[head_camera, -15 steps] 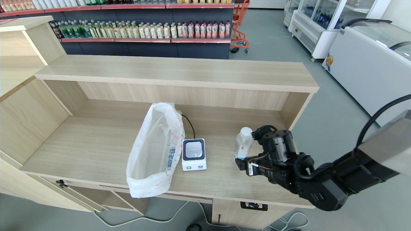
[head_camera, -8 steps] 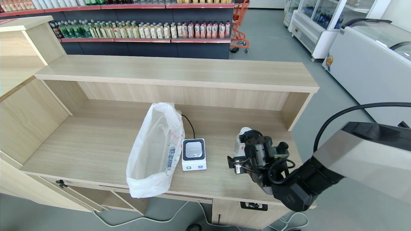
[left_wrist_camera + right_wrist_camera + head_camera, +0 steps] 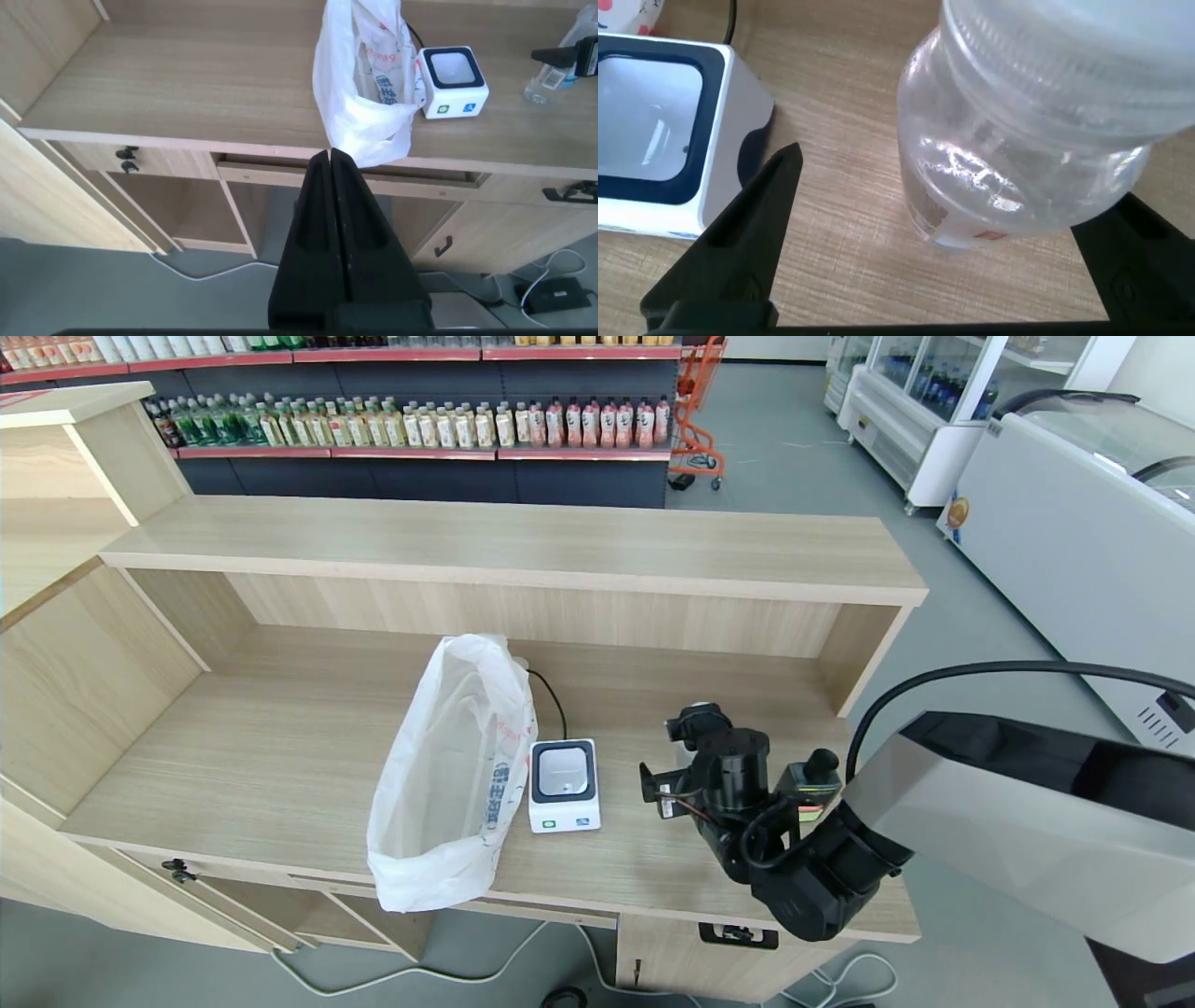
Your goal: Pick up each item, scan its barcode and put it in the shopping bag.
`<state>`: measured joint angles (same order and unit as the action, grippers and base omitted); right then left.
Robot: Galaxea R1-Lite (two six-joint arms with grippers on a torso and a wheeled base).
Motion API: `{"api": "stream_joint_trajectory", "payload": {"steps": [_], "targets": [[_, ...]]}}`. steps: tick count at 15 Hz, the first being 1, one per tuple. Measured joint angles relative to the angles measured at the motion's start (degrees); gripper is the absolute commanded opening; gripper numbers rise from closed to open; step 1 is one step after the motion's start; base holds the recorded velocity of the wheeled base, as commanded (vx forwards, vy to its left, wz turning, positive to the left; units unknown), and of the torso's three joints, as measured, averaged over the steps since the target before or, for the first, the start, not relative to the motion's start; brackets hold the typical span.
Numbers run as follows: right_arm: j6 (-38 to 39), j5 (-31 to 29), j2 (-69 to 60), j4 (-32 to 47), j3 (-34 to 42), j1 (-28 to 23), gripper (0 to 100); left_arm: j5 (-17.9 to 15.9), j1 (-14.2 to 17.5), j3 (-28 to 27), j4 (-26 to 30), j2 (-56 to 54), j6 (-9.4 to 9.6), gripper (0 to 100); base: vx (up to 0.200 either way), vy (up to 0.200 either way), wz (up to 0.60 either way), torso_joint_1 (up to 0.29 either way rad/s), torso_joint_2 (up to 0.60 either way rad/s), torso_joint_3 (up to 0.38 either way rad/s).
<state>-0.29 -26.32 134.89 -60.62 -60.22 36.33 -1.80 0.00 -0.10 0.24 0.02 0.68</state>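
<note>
Right claw [image 3: 957, 187]: jaws apart, flanking upright clear plastic bottle [image 3: 1018, 159] on tabletop [image 3: 840, 271]. Left claw [image 3: 332, 159]: together. Risk: off-centre closing could tip bottle toward barcode scanner [image 3: 654, 168].

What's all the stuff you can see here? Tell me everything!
counter: one, pale wood, in front
shopping bag: one, white, standing open on the counter, left of the scanner
scanner: one, white with dark rim, mid-counter
bottle: one, clear, right of the scanner
drink bottles: many, mixed colours, on the back shelves
trolley: one, orange, beside the shelves
freezers: a few, white, right side
left end effector: black, shut, before the counter's front edge
right end effector: black, open, fingers either side of the bottle
</note>
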Motion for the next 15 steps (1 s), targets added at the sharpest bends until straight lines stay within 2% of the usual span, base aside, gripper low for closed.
{"api": "stream_joint_trajectory", "payload": {"steps": [4, 15], "targets": [[-1.18, 0.05, 1.83, -0.17, -2.89, -0.02, 100, -0.02, 0.00, 0.00, 0.00, 0.00, 0.02, 0, 0.000, 0.000, 0.00, 0.000, 0.00, 0.000], [-1.10, 0.32, 2.77, -1.10, -4.50, -2.57, 100, 0.00, 0.00, 0.00, 0.00, 0.00, 0.00, 0, 0.000, 0.000, 0.00, 0.000, 0.00, 0.000]]}}
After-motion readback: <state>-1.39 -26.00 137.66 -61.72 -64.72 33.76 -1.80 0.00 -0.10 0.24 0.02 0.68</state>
